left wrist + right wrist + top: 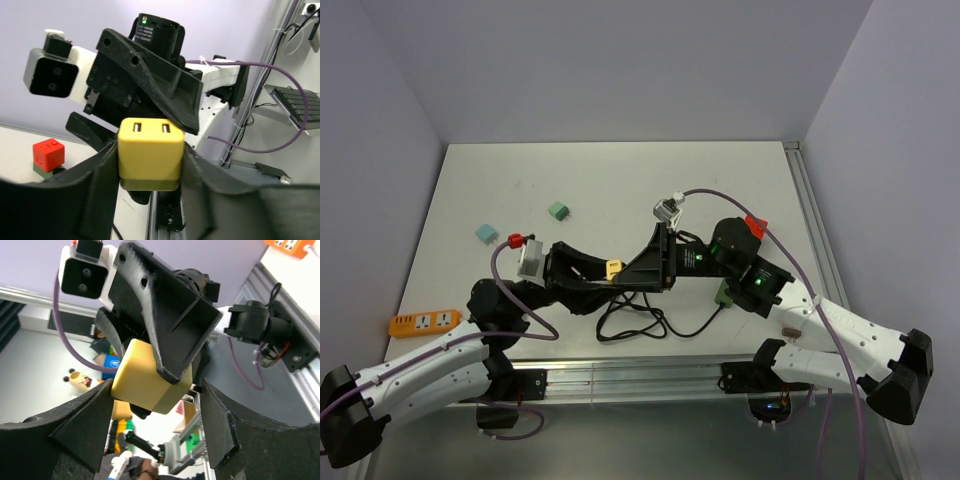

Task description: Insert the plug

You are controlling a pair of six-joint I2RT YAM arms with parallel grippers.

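The plug is a yellow cube with two slots on its face (pixel 150 152). My left gripper (pixel 150 167) is shut on it, one black finger on each side, and holds it above the table's near middle (pixel 613 268). My right gripper (pixel 157 405) faces it from the right, jaws open, and the yellow plug (pixel 147 380) sits between its fingers with a gap on the right side. In the top view the two grippers meet nose to nose, left (pixel 605 272) and right (pixel 625 272). The orange power strip (pixel 424 321) lies at the near left edge of the table.
A coiled black cable (pixel 640 322) lies under the grippers. Two teal-green blocks (pixel 558 210) (pixel 486 233) lie at the left middle. A red cube on a green base (pixel 48 154) stands on the right side (pixel 756 226). A metal rail (pixel 630 378) runs along the near edge.
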